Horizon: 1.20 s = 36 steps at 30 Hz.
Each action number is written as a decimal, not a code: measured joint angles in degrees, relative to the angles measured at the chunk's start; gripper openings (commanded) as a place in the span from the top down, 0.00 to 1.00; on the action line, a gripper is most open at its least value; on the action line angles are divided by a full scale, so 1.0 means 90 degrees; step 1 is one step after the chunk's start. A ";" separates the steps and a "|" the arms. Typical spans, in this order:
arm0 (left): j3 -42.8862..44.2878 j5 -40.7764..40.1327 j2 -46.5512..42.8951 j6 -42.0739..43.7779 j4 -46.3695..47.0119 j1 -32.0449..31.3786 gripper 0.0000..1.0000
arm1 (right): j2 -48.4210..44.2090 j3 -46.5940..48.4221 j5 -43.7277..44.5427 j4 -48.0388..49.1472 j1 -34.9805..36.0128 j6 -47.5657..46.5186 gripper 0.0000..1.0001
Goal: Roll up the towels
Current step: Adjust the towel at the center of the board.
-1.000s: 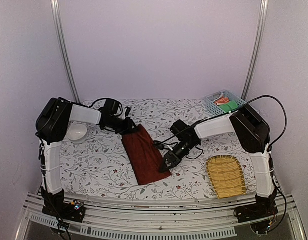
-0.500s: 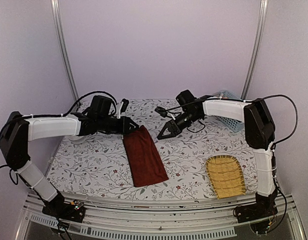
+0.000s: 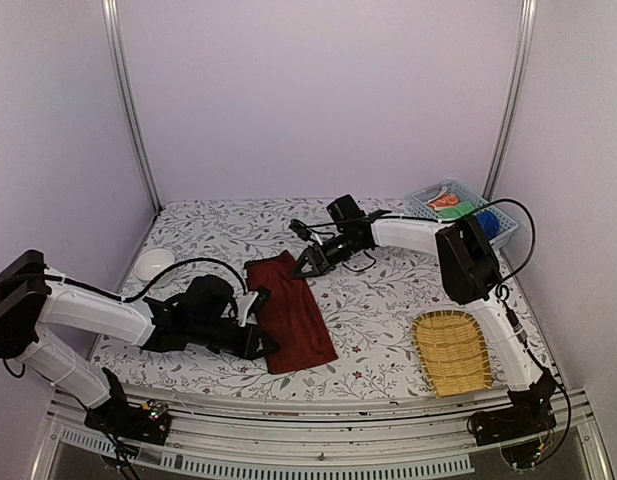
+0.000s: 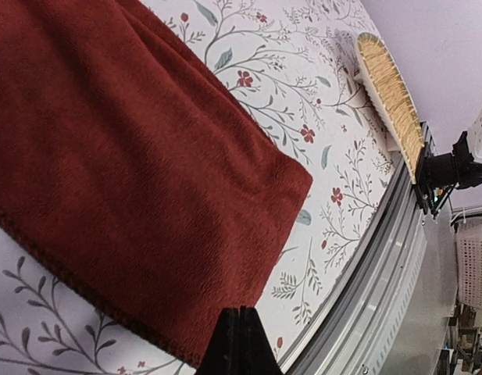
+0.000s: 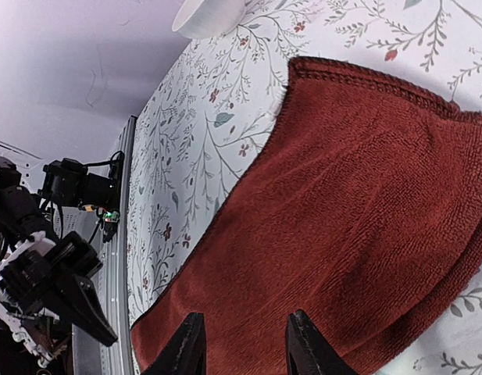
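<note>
Towel point(image 3: 293, 315), one, reddish-brown, one wicker tray point(image 3: 451, 352), one bowl point(image 3: 154, 264)

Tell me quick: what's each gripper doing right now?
Left gripper: shut, tips at the reddish-brown towel's near edge; whether cloth is pinched cannot be told.
Right gripper: open, empty, over the towel's far end.

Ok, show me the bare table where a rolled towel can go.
Bare: between the reddish-brown towel and the wicker tray; also the far-left corner past the white bowl. Crowded: both towel ends, at the left gripper and right gripper.
</note>
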 measured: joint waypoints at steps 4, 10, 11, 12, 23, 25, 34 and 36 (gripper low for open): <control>0.0160 0.0000 0.0634 -0.0119 0.0551 -0.0160 1.00 | 0.0568 0.0389 -0.0092 0.0260 0.0032 0.0488 0.61; 0.0340 -0.0046 0.1525 -0.0262 0.0733 -0.0444 1.00 | 0.1093 0.0860 0.0214 0.0770 -0.0034 0.1222 0.58; 0.0345 -0.0063 0.1552 -0.0274 0.0750 -0.0471 1.00 | 0.1132 0.0903 0.0287 0.0857 -0.0056 0.1367 0.58; 0.0367 -0.0102 0.1552 -0.0284 0.0741 -0.0481 1.00 | 0.1144 0.0916 0.0369 0.0928 -0.0083 0.1469 0.58; 0.1103 -0.0704 0.1911 0.0034 0.0313 -0.0452 0.97 | 0.1027 0.0678 0.1156 0.1433 -0.0478 0.1984 0.58; 0.1430 -0.0724 0.2164 0.0175 0.0265 -0.0410 0.97 | 0.0988 0.0639 0.1277 0.1457 -0.0537 0.1982 0.58; 0.2463 -0.0661 0.2914 0.0767 -0.0022 -0.0141 0.93 | 0.0760 0.0338 0.1632 0.1462 -0.0959 0.1858 0.55; 0.2662 -0.0636 0.3011 0.0899 -0.0100 -0.0090 0.88 | 0.0675 0.0233 0.1656 0.1438 -0.1061 0.1834 0.52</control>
